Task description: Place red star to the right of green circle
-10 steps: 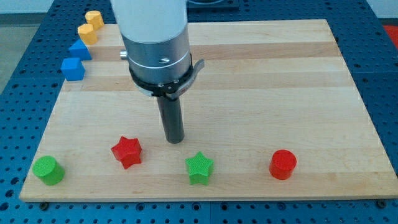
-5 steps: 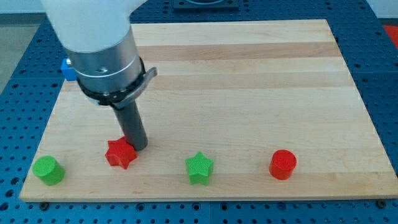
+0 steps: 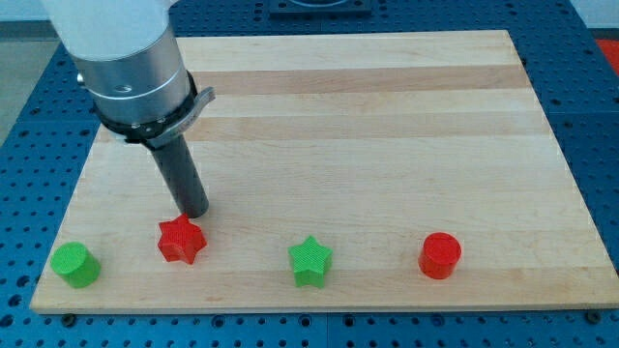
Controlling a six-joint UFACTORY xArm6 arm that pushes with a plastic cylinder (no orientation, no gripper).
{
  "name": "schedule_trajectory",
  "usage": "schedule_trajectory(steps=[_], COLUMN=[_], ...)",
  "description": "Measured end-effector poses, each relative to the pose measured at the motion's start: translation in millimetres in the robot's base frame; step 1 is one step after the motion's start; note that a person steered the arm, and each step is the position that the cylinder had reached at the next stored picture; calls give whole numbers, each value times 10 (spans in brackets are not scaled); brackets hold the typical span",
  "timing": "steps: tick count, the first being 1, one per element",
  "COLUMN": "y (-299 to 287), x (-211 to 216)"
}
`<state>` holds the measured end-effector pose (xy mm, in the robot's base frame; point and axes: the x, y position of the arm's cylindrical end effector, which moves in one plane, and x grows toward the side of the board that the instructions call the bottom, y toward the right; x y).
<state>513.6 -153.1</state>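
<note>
Our tip point(image 3: 194, 213) carries no fingers to open or close and holds nothing; it rests at the upper right edge of the red star point(image 3: 181, 241), touching or just short of it, we cannot tell. Star sits near the board's bottom edge, between green circle point(image 3: 74, 264) at view's left and green star point(image 3: 310, 262). We judge it light, rigid, prone to spin off its points, so push at a flat flank through centre.

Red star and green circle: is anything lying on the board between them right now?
No. In the camera view the stretch between the red star and the green circle is bare wood. My tip sits just above the star, toward its right.
</note>
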Motion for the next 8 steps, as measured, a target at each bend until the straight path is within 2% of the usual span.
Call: schedule_trajectory(steps=[8], y=[-18], x=[330])
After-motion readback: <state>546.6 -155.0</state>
